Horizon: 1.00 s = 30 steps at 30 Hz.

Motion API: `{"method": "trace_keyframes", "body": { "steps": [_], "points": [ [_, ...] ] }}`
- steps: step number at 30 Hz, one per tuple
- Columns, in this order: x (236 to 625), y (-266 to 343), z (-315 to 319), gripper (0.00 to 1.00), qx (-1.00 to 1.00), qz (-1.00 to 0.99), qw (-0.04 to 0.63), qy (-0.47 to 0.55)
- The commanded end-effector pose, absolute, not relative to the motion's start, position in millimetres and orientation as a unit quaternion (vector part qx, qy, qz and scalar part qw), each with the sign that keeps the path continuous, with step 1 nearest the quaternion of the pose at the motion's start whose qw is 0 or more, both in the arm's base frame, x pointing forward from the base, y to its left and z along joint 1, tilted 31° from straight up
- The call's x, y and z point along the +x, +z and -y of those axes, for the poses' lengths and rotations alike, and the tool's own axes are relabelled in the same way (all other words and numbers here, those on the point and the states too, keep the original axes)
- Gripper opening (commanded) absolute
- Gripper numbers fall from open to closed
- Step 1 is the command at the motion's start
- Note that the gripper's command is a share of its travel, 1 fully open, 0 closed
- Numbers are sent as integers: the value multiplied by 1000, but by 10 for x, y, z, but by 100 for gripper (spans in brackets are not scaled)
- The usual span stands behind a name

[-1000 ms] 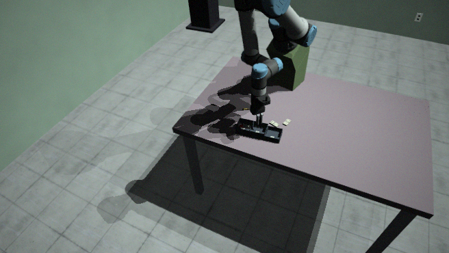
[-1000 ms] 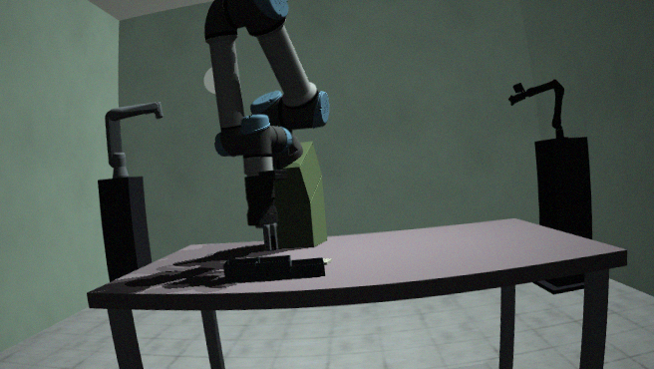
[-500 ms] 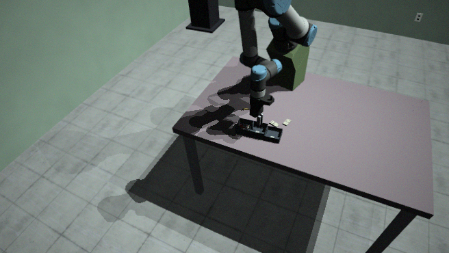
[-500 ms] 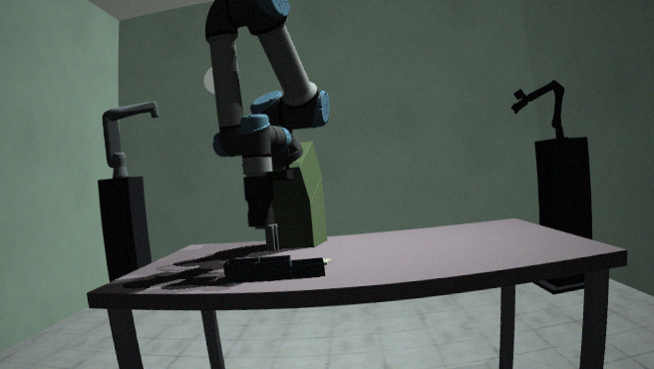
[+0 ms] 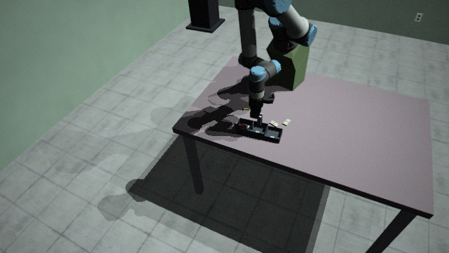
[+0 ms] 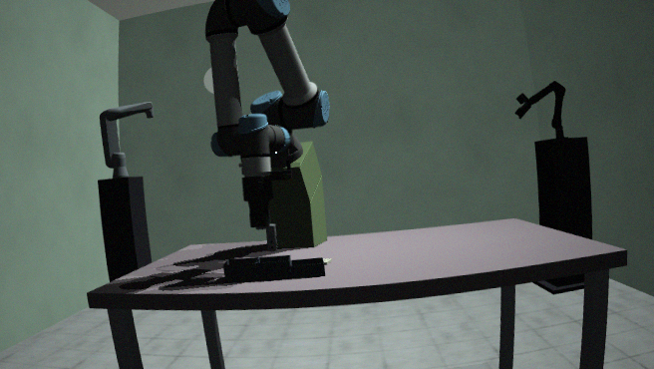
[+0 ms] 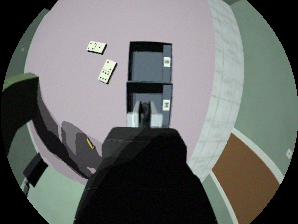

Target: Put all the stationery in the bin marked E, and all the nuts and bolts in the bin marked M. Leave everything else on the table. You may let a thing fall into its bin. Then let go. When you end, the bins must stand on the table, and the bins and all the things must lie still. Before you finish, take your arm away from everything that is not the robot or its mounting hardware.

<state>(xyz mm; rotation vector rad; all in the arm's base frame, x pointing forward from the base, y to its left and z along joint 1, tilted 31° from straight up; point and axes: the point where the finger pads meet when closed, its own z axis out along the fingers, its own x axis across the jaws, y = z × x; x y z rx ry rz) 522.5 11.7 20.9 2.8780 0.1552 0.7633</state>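
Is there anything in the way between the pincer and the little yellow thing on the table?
I can't see anything standing between the pincer and the yellow thing, though the pincer's body hides some table.

The wrist [image 5: 257,94] [image 6: 256,166] has turned (quite a twist, from where I'm standing), swinging its black bracket [image 5: 269,99] [image 6: 281,175] out sideways and bringing the fingers [image 5: 260,120] [image 6: 272,236] nearly into line, one behind the other.
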Motion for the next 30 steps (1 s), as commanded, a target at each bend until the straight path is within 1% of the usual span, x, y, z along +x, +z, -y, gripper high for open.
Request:
{"method": "trace_keyframes", "body": {
  "steps": [1,11,30],
  "points": [
    [5225,212,-119,34,962,-58,80,255],
    [5225,212,-117,34,962,-57,80,255],
    [5395,-79,-74,34,962,-58,80,255]
  ]
}}
